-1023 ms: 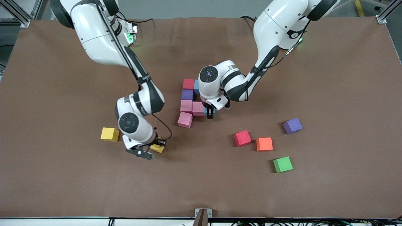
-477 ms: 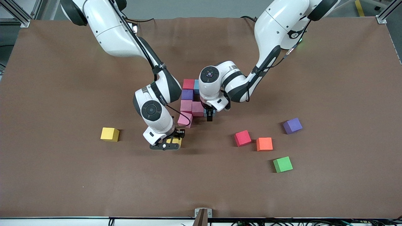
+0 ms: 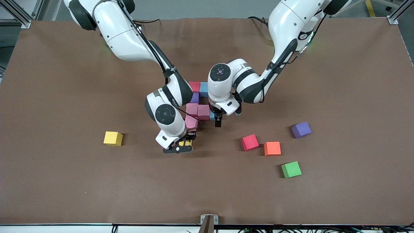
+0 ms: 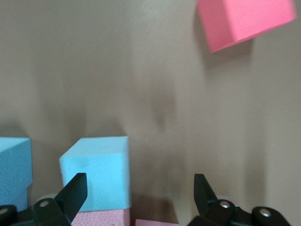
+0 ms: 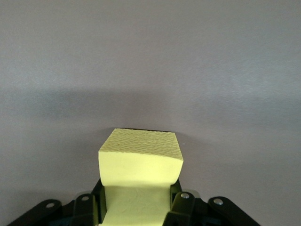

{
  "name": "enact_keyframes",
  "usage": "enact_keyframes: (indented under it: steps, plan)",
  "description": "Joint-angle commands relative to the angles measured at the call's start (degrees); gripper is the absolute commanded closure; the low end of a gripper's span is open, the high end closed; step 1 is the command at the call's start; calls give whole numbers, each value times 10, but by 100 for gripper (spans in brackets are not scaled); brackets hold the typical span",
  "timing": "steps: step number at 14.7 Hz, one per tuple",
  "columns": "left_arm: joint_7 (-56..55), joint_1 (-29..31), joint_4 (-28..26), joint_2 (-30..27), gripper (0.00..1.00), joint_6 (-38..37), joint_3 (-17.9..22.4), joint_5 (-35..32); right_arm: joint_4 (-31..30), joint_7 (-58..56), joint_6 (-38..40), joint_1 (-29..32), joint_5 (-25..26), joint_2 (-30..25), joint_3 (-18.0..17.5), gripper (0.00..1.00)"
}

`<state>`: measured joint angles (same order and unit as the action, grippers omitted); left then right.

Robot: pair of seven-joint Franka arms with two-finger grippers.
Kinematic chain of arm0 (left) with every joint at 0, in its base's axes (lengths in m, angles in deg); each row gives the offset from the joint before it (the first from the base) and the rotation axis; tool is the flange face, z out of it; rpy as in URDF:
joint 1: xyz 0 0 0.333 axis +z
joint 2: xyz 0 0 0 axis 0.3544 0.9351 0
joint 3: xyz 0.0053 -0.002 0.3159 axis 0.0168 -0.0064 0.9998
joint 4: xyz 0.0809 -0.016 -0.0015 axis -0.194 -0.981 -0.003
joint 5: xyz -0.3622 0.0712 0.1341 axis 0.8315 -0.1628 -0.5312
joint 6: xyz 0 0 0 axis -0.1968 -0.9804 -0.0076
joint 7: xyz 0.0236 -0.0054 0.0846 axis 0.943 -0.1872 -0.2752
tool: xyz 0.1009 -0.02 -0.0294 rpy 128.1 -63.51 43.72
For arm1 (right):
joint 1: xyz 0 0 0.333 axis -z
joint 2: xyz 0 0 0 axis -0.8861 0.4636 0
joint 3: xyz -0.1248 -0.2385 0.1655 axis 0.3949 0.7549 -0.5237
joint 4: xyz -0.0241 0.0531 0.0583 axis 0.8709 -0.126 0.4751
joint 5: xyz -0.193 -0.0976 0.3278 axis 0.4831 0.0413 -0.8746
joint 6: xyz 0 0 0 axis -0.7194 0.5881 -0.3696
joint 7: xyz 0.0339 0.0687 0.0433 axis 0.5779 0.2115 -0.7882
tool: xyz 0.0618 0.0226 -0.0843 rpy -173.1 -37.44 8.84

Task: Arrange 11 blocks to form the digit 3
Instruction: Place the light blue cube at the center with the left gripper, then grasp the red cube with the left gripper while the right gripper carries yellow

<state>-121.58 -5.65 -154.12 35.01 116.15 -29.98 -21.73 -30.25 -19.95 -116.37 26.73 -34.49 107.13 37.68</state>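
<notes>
The partial figure of touching blocks lies mid-table: red (image 3: 194, 86), blue (image 3: 203, 89), purple (image 3: 195, 97) and three pink (image 3: 191, 109) (image 3: 203, 112) (image 3: 190, 122). My left gripper (image 3: 217, 120) (image 4: 139, 195) hangs open just above another blue block (image 3: 212, 115) (image 4: 96, 176), which sits beside the pink one, with nothing in its fingers. My right gripper (image 3: 184, 144) (image 5: 136, 202) is shut on a yellow block (image 3: 185, 142) (image 5: 141, 165) low over the mat, next to the nearest pink block. Loose blocks: yellow (image 3: 113, 138), red (image 3: 249, 142) (image 4: 244, 21), orange (image 3: 272, 148), purple (image 3: 301, 129).
A green cube (image 3: 291, 169) lies nearer the front camera than the orange block, toward the left arm's end. Both arms' hands crowd the figure. The brown mat (image 3: 64, 181) covers the table.
My right arm has carried the yellow block from near the loose yellow one over to the figure. My left gripper has opened, let go of the blue block and lifted a little.
</notes>
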Motion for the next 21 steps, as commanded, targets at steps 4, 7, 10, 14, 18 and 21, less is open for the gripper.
enact_keyframes:
  steps: [4,7,10,14,18,21]
  plan:
    - [54,77,-25,-44,0,-22,-46,-2,28,19,41,-7,-2,18,1,98]
    - [122,118,-20,-50,0,-31,-53,-3,28,29,56,-14,-3,17,1,98]
    - [237,155,-16,-46,0,-42,-53,-2,26,47,56,-24,-5,17,1,98]
    - [406,180,-3,-22,0,-42,-52,9,27,56,55,-35,-6,17,1,98]
    - [561,180,21,0,0,-42,-47,12,27,55,56,-37,-6,16,1,98]
    - [633,180,40,20,0,-41,-46,9,27,42,61,-36,-3,14,1,98]
